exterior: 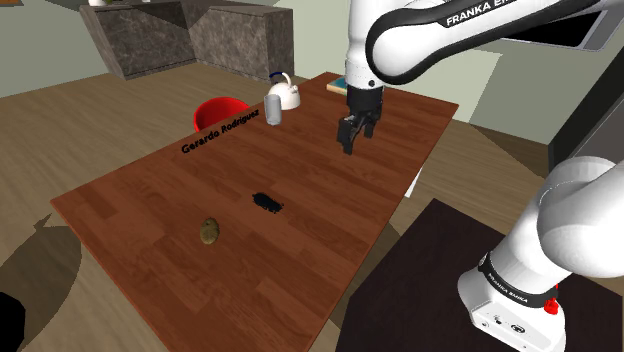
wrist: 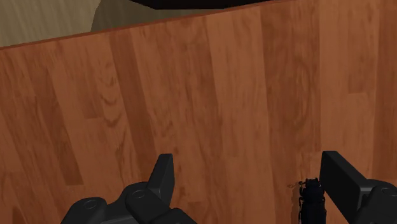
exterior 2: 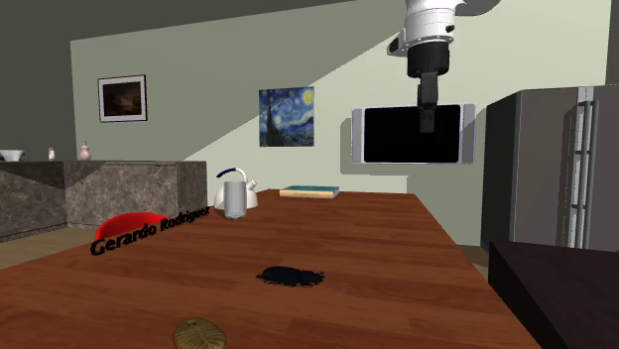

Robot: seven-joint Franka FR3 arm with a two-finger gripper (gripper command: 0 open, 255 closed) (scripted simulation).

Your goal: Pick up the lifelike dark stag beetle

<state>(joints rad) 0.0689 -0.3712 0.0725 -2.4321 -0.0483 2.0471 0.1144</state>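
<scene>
In the shoulder view, the black gripper is hovering over the wooden table. It is well apart from the dark stag beetle, which is lying near the table's middle. A white kettle and a grey cup are standing at the far end.

In the second exterior view, the gripper is hanging high above the tabletop, and the beetle is lying nearer the camera.

In the wrist view, the gripper is holding its fingers wide apart, clasping nothing. The beetle is lying on the wood, showing just beside one finger, untouched.

The table carries beetle, kettle, cup, book, brown lump.
</scene>
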